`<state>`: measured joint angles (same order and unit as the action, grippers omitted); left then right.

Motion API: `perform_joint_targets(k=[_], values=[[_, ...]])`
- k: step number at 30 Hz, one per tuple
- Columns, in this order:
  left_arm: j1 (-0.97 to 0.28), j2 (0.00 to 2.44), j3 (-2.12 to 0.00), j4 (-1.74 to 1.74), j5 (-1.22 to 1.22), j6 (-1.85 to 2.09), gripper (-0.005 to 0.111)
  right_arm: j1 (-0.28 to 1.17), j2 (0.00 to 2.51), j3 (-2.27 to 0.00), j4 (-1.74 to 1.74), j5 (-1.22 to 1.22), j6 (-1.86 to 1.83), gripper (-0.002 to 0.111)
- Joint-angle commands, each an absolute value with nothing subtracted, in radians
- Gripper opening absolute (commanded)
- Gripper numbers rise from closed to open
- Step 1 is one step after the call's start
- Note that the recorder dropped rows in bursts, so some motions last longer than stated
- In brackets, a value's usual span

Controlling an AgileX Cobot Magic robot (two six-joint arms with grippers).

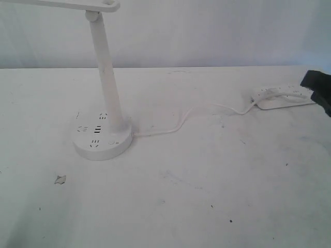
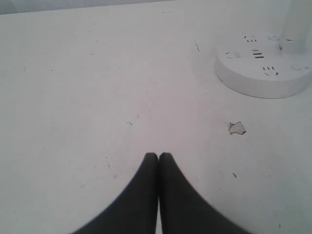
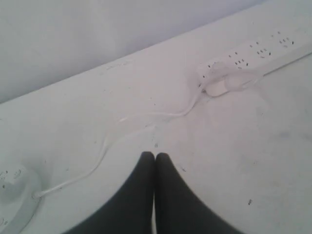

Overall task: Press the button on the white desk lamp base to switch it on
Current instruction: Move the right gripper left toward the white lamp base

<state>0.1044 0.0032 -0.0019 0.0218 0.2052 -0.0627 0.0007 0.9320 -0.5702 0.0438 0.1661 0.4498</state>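
Note:
The white desk lamp base (image 1: pixel 102 139) sits on the left part of the white table, its slim arm (image 1: pixel 106 67) rising out of the top of the exterior view. The button (image 1: pixel 110 141) is a faint ring on the disc's near side, right of the socket slots. In the left wrist view the base (image 2: pixel 265 75) and button (image 2: pixel 296 68) lie well away from my left gripper (image 2: pixel 158 155), which is shut and empty. My right gripper (image 3: pixel 155 155) is also shut and empty, over bare table between the base's edge (image 3: pixel 12 195) and the strip.
A thin white cord (image 1: pixel 176 123) runs from the base to a long white power strip (image 1: pixel 279 94) at the far right. A dark part of my right arm (image 1: pixel 319 89) shows beside it. A small pale chip (image 1: pixel 60 179) lies near the base.

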Motion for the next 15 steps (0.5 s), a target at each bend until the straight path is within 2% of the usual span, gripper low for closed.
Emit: perform_joint_targets(k=[1, 5, 8, 15], values=[[0.096, 0.000, 0.000, 0.021, 0.201, -0.063, 0.000, 0.001, 1.025, -0.596, 0.107, 0.054, 0.505, 0.000], [0.096, 0.000, 0.000, 0.021, 0.201, -0.063, 0.000, 0.059, 1.118, -0.672, 0.119, 0.000, 0.429, 0.000], [0.096, 0.000, 0.000, 0.021, 0.201, -0.063, 0.000, 0.161, 1.221, -0.776, 0.119, 0.011, 0.293, 0.000], [0.096, 0.000, 0.000, 0.021, 0.201, -0.063, 0.000, 0.365, 1.461, -0.990, 0.145, 0.174, 0.221, 0.000]])
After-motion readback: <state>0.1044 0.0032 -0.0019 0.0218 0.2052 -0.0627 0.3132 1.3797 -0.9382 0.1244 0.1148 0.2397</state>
